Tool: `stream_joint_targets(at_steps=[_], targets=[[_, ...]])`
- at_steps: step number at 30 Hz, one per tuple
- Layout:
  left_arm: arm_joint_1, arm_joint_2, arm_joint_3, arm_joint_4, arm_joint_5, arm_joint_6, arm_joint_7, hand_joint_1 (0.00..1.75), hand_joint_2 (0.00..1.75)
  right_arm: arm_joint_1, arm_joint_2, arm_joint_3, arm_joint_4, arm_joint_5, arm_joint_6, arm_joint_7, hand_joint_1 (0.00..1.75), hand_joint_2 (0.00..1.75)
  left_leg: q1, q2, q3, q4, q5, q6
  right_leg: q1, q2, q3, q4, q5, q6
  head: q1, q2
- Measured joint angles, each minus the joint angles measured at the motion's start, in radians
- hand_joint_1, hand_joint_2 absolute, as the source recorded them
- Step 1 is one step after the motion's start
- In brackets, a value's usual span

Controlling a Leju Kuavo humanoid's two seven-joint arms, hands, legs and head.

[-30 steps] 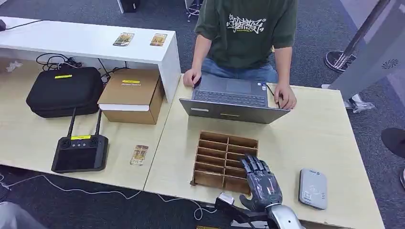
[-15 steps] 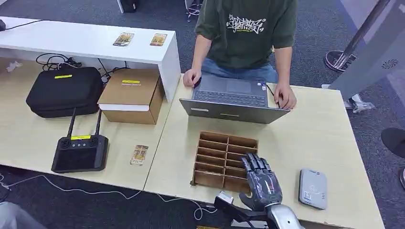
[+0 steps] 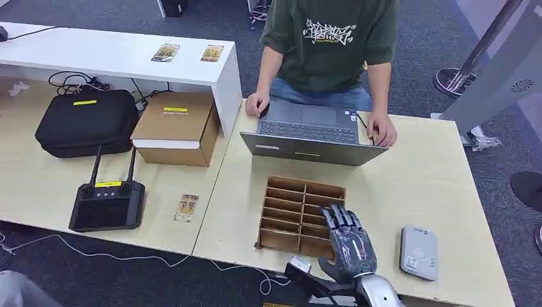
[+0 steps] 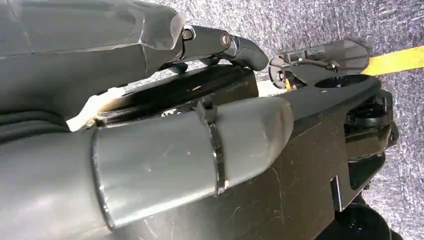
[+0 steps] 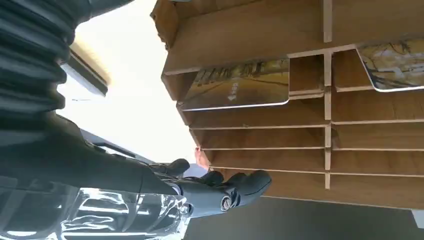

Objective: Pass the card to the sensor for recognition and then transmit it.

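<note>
A card [image 5: 240,90] stands in one slot of the wooden slotted rack [image 3: 294,201], and a second card [image 5: 395,62] sits in the neighbouring slot across the divider, as the right wrist view shows. The rack rests on the right-hand surface [image 3: 422,185], just near of an open laptop [image 3: 310,137] where a person [image 3: 329,45] in a green shirt has both hands. The right hand [image 3: 348,243] hovers over the rack's near right corner with its fingers [image 5: 235,190] stretched out and apart, holding nothing and clear of the cards. A grey card reader [image 3: 418,252] lies flat on the surface just right of that hand. On the left-hand surface another card [image 3: 186,207] lies near the front edge, beside a black controller with two antennas [image 3: 107,203]. Farther back are a black carrying case [image 3: 86,121] and a cardboard box [image 3: 176,128]. Two more cards [image 3: 165,52] [image 3: 212,53] lie on a white shelf [image 3: 96,54] at the far left. The left hand [image 4: 150,50] hangs over grey carpet; whether its fingers are spread or curled cannot be told.
</note>
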Motion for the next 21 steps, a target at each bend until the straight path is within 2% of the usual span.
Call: stream_joint_targets(at_steps=[2,3,4,5,14,17,21], targets=[[0.0,0.0,0.0,0.0,-0.001,-0.002,0.002,0.0,0.0,0.004,0.0,0.0,-0.005,0.0,0.0,0.001,0.0,1.75,0.0,0.0,0.0,0.0,0.0,0.0,0.0,0.0,0.0,0.0,0.0,0.0,0.0,0.0],[0.0,0.001,0.0,0.0,-0.001,-0.003,0.003,0.0,0.0,0.007,0.0,0.0,-0.008,0.001,0.001,0.002,0.56,1.75,0.0,0.0,0.0,0.0,0.0,0.0,0.0,0.0,0.0,0.0,0.0,0.0,0.0,0.0],[0.0,0.002,0.0,0.0,-0.001,-0.005,0.003,0.0,0.0,0.009,0.0,0.0,-0.011,0.003,0.002,0.002,1.47,1.75,0.0,0.0,0.0,0.0,0.0,0.0,0.0,0.0,0.0,0.0,0.0,0.0,0.0,0.0],[0.0,0.002,0.0,0.0,-0.001,-0.005,0.004,0.0,0.0,0.011,0.0,0.0,-0.013,0.003,0.002,0.002,1.75,1.75,0.0,0.0,0.0,0.0,0.0,0.0,0.0,0.0,0.0,0.0,0.0,0.0,0.0,0.0],[0.0,0.008,0.0,0.0,-0.001,-0.02,0.007,0.0,0.0,0.025,0.0,-0.005,-0.035,0.005,0.005,0.003,1.75,1.75,0.0,0.0,0.0,0.0,0.0,0.0,0.0,0.0,0.0,0.0,0.0,0.0,0.0,0.0],[0.001,0.01,0.0,0.0,-0.001,-0.022,0.008,0.0,0.0,0.026,0.0,-0.008,-0.04,0.005,0.006,0.003,1.5,1.75,0.0,0.0,0.0,0.0,0.0,0.0,0.0,0.0,0.0,0.0,0.0,0.0,0.0,0.0],[0.001,0.01,0.0,0.0,-0.001,-0.022,0.008,0.0,0.0,0.027,0.0,-0.009,-0.044,0.005,0.006,0.003,1.38,1.75,0.0,0.0,0.0,0.0,0.0,0.0,0.0,0.0,0.0,0.0,0.0,0.0,0.0,0.0]])
